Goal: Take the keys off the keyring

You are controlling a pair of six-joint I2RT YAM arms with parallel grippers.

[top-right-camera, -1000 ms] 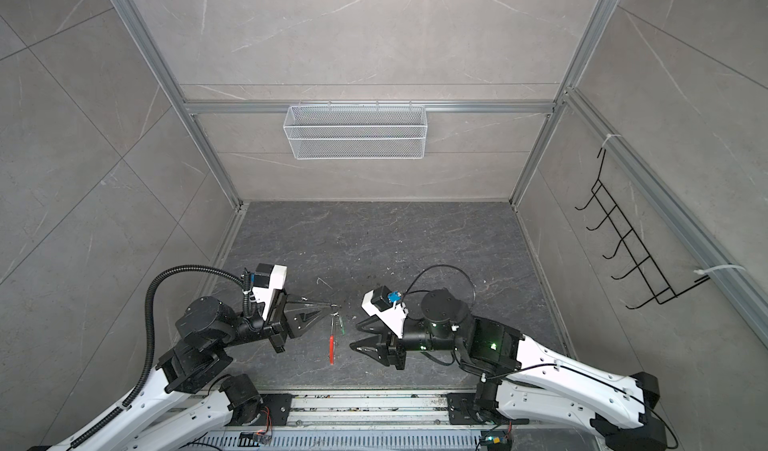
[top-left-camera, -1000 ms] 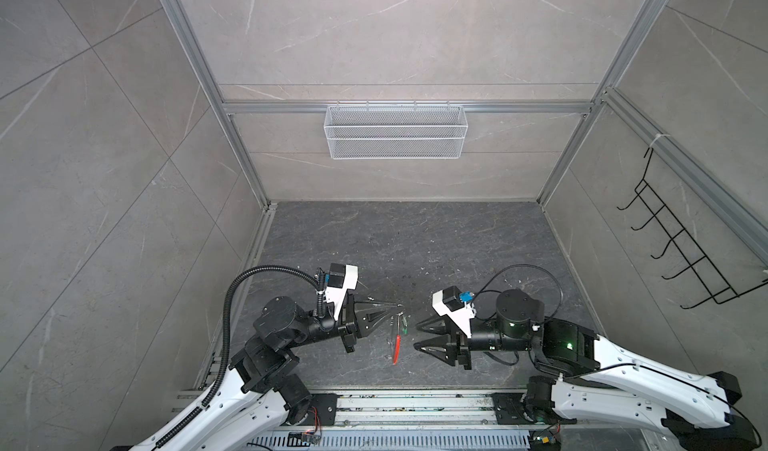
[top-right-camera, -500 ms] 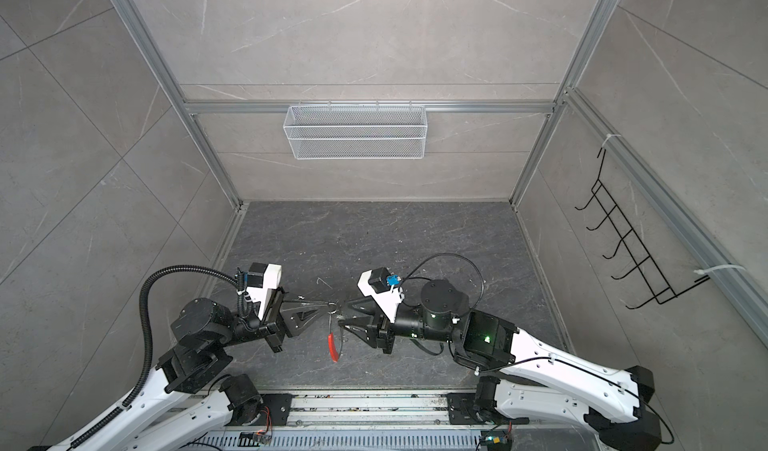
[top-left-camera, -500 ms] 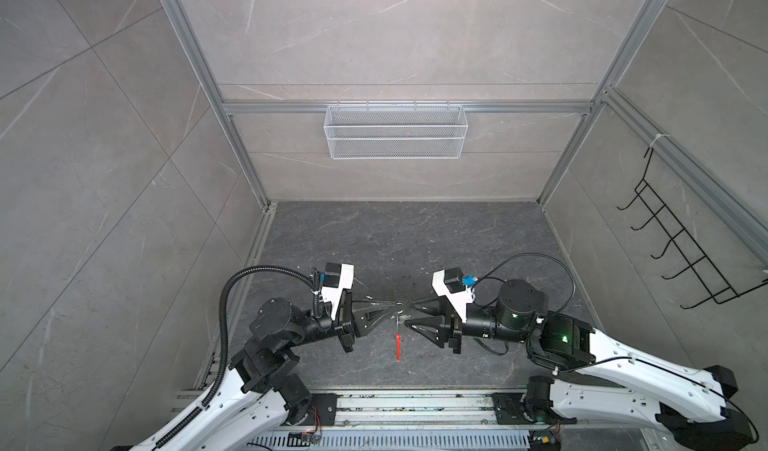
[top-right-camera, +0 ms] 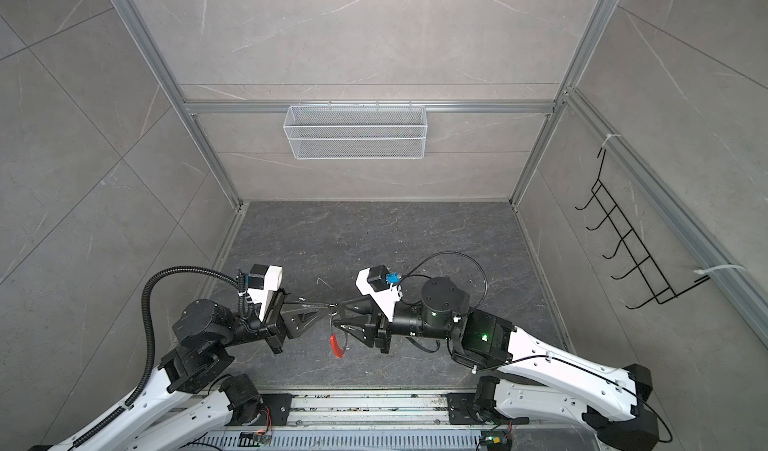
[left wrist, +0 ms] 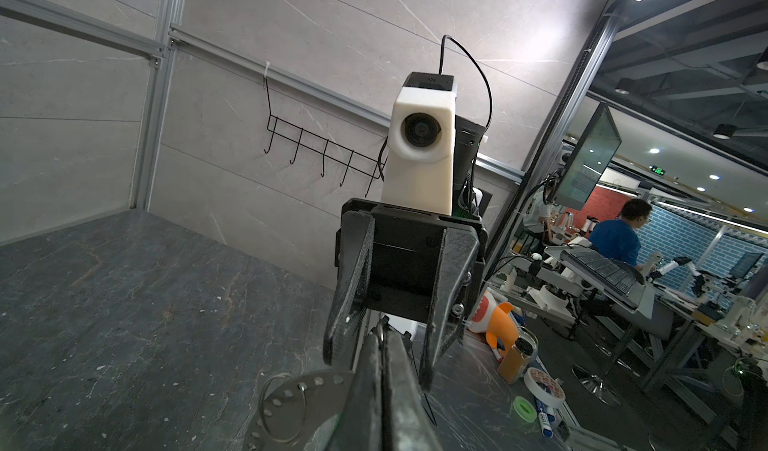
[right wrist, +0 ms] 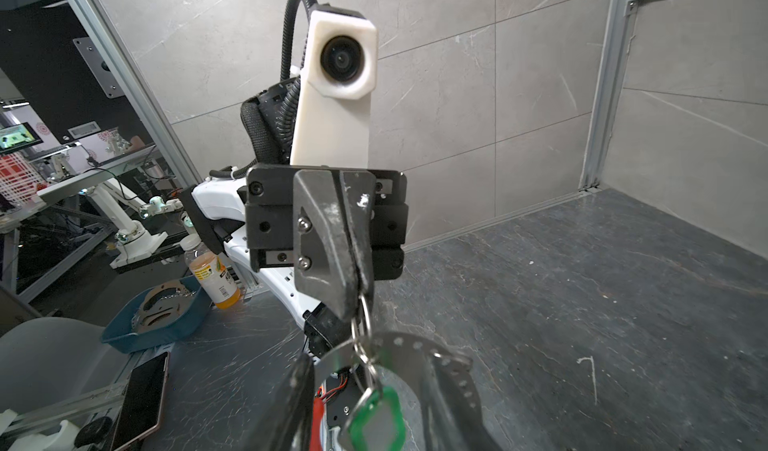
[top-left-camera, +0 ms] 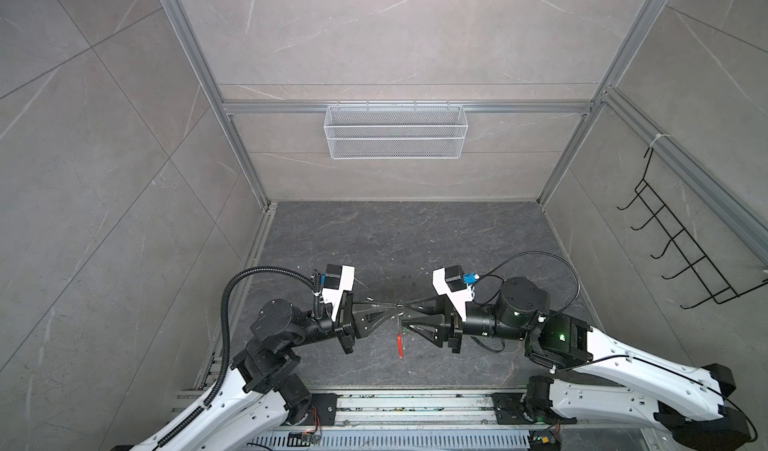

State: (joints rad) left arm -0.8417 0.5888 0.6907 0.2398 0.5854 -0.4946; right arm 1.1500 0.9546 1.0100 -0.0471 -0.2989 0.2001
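Two claws are meeting at lower centre in both top views: my left gripper (top-left-camera: 396, 305) is pinching the keyring (top-right-camera: 336, 347) tight, the hoop running up-and-down the frame, red sleeve (top-left-camera: 400, 345) lowest; my right gripper (top-left-camera: 405, 314) is standing half-spread, straddling the green-tagged key (right wrist: 376, 422).

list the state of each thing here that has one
left gripper, shut on the keyring
right gripper, open, fingers either side of the green-tagged key
keyring, hanging from the left gripper, off the floor
green-tagged key, on the keyring, dangling, not gripped
wire basket, hung on the back wall
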